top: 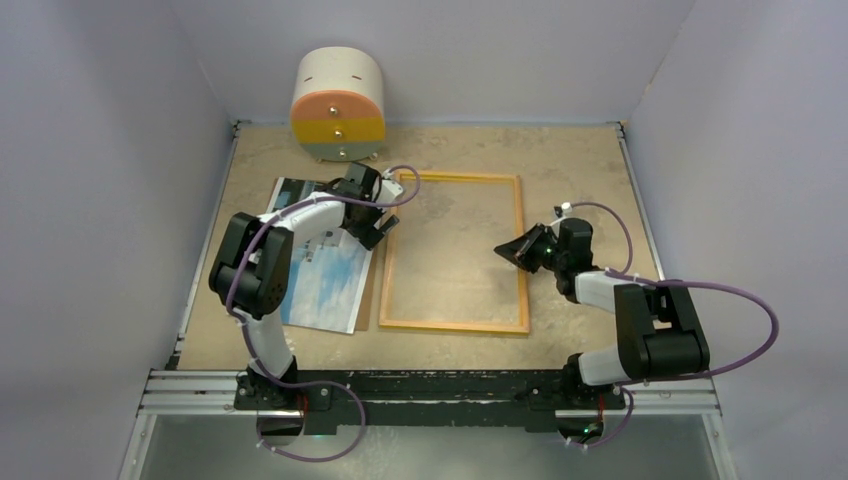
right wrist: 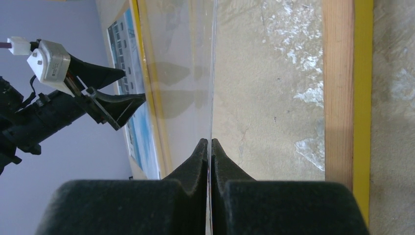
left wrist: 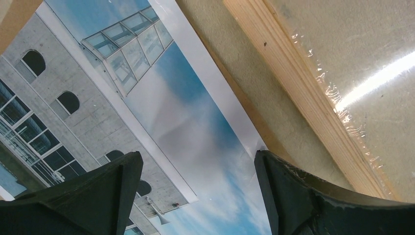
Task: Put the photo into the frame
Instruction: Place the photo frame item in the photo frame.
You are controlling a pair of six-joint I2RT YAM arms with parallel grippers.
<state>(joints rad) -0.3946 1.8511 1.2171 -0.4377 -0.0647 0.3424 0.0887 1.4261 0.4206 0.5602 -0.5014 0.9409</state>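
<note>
The photo (top: 325, 285) lies flat and image-side up on the table (top: 440, 150), just beside the left rail of the frame (top: 455, 325) and not yet inside it. The frame lies flat with its wood-coloured back up.

The left gripper (top: 383, 233) hovers over the photo's right edge, jaws spread and holding nothing. The right gripper (top: 505, 250) sits inside the frame near the right rail, fingers pressed together on a thin clear sheet (right wrist: 195, 73).

Step in hand, as judged: laying the clear sheet into the frame. The next move calls for the right jaws to lower the clear sheet's edge into the frame and let it go.

View differences:
- The top view gives the overall layout but does not show the clear sheet.
- The right wrist view shows the sheet edge-on between the fingertips, and the yellow front edge of the frame (right wrist: 361, 98).
- The left wrist view shows the photo (left wrist: 186, 112) between the spread jaws, and a brown strip under its right edge.
</note>
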